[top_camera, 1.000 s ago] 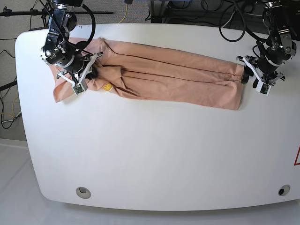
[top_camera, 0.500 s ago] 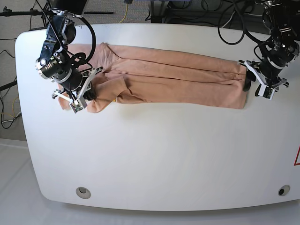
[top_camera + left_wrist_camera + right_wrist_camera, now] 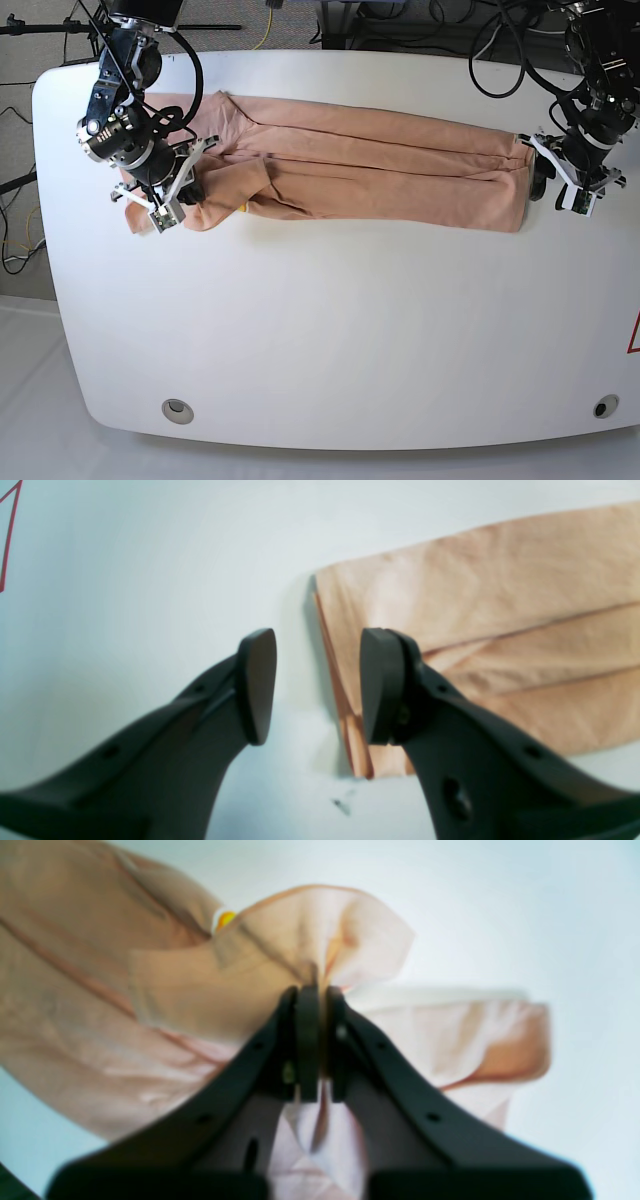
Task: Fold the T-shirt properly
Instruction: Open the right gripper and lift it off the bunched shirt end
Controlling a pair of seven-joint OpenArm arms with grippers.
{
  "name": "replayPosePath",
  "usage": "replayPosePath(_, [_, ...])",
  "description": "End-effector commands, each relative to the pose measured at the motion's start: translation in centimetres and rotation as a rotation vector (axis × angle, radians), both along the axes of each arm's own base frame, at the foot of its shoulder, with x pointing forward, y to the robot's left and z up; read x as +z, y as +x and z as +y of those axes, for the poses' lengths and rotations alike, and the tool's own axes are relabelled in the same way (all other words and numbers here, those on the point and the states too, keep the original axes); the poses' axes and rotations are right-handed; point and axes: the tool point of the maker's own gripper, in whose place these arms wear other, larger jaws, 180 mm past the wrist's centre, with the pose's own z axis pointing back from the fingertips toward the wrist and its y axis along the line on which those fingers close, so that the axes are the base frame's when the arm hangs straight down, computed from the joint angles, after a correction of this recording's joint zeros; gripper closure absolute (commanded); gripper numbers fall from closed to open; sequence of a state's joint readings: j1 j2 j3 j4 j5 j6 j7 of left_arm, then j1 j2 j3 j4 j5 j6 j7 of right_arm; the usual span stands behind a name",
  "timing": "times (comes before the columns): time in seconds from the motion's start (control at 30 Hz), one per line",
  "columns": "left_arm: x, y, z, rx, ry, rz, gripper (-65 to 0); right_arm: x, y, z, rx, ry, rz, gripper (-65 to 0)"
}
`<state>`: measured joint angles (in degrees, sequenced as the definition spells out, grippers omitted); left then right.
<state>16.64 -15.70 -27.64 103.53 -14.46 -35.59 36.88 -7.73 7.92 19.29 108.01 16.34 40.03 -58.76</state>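
Note:
The peach T-shirt (image 3: 380,170) lies across the back of the white table (image 3: 330,320) as a long strip folded lengthwise. At its left end my right gripper (image 3: 192,192) is shut on a bunched fold of cloth. The right wrist view shows that gripper (image 3: 312,1040) pinching the T-shirt (image 3: 100,1005), with a bit of yellow print (image 3: 225,919) beside the fold. My left gripper (image 3: 548,178) stands open at the strip's right end. In the left wrist view that gripper (image 3: 317,687) straddles the T-shirt's (image 3: 500,605) layered edge, with one finger above the cloth and one above bare table.
Two round holes sit near the table's front edge (image 3: 178,410) (image 3: 600,407). A red marking (image 3: 633,335) shows at the right rim. Cables and stands crowd the space behind the table (image 3: 400,25).
My right gripper has pulled the left end of the T-shirt toward the table's front, folding it over itself. My left gripper has shifted slightly right, off the hem.

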Motion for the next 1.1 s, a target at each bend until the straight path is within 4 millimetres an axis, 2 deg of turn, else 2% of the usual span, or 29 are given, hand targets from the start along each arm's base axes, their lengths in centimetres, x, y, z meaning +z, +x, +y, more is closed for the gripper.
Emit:
replayPosePath(0.0, [1.6, 1.0, 0.1, -0.01, 0.005, -0.056, -25.6, 1.2, 0.7, 0.1, 0.004, 0.009, -0.048, -11.7])
replayPosePath(0.13, [1.6, 1.0, 0.0, -0.012, 0.004, -0.056, -25.6, 1.2, 0.7, 0.1, 0.004, 0.01, -0.046, -27.5])
replayPosePath(0.23, [1.6, 1.0, 0.0, -0.012, 0.004, -0.056, -25.6, 1.1, 0.6, 0.1, 0.004, 0.012, -0.045, -34.3])
replayPosePath(0.53, [1.6, 1.0, -0.1, -0.012, 0.002, -0.056, -25.6, 1.5, 1.0, 0.1, 0.005, 0.011, -0.059, -33.1])
replayPosePath(0.7, [1.4, 1.0, -0.4, -0.008, -0.009, -0.056, -25.6, 2.0, 1.9, -0.1, 0.001, 0.006, -0.076, -33.1])
replayPosePath(1.07, [1.0, 1.0, -1.1, -0.02, -0.022, -0.05, -25.6, 0.3, 4.0, -0.3, -0.019, 0.053, -0.031, -33.3])
